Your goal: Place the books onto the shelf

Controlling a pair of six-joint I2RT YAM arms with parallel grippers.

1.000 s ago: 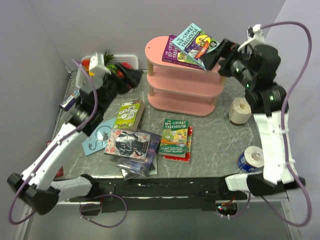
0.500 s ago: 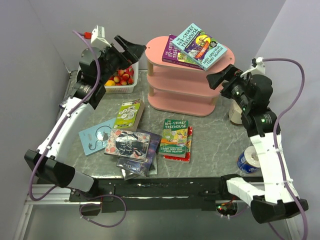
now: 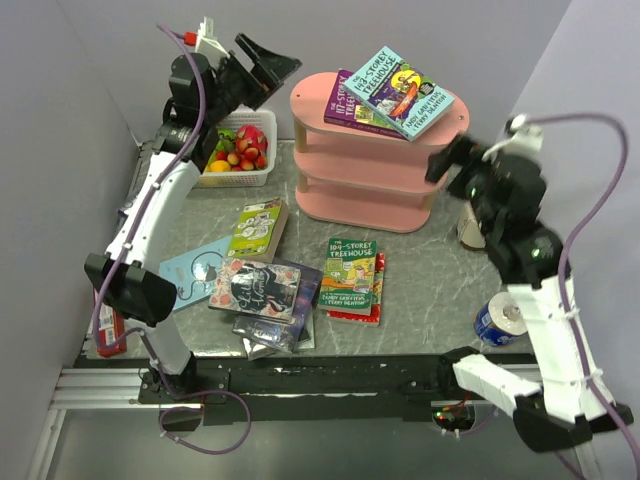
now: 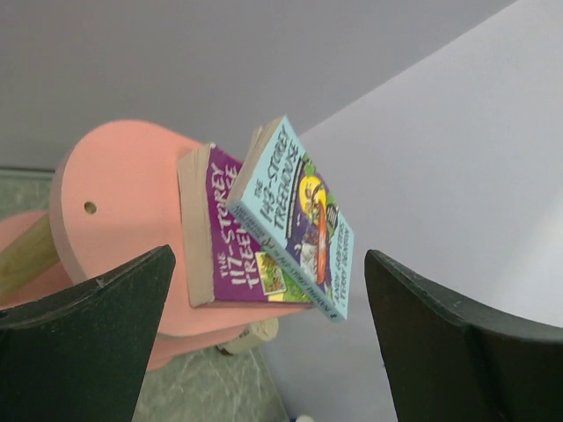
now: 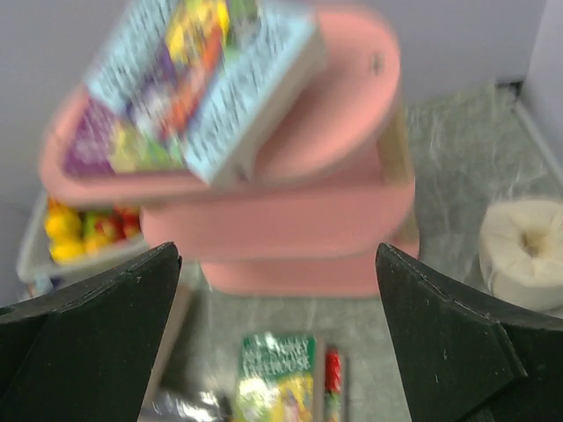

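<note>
Top external, left arm [image 3: 163, 192] stretched high beside shelf [image 3: 312, 100], right arm [image 3: 545, 300] facing it, both jaws wide

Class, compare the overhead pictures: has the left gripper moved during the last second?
Yes. The left gripper has travelled from over the white fruit basket toward the back wall, now level with the top of the shelf.
</note>
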